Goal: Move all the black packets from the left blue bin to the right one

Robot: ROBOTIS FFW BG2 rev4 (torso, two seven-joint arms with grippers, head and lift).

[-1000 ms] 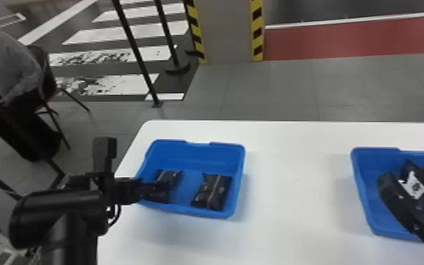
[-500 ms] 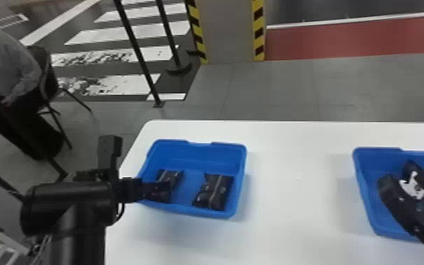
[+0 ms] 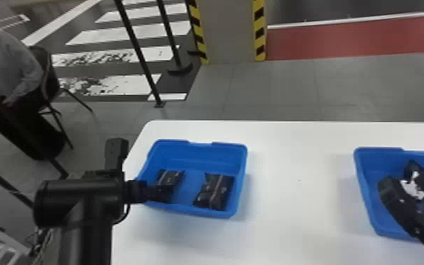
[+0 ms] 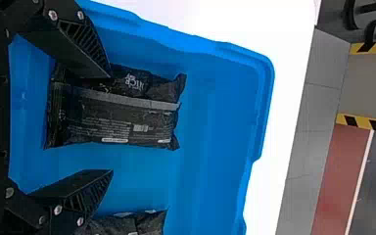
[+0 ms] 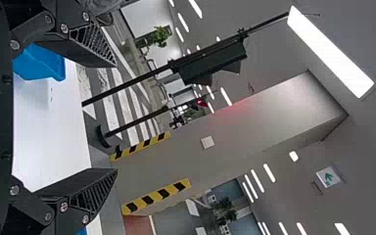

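Note:
In the head view, my left gripper [image 3: 163, 192] is at the left blue bin [image 3: 207, 214], over its left black packet [image 3: 169, 177]. A second black packet [image 3: 216, 192] lies to its right in that bin. The left wrist view shows my left gripper [image 4: 111, 123] open above the bin floor, one packet [image 4: 122, 115] lying under and between its spread fingers, another packet [image 4: 137, 224] beside it. Over the right blue bin [image 3: 366, 197] hangs my right gripper [image 3: 398, 172]; in the right wrist view the right gripper [image 5: 116, 117] is open, nothing held.
Both bins stand on a white table [image 3: 292, 211], with a wide gap of tabletop between them. Beyond the table's far edge are a striped pillar [image 3: 229, 31] and black posts [image 3: 141, 53].
My left arm has shifted slightly to the right, its gripper staying over the left packet. The right arm and the packets look unmoved.

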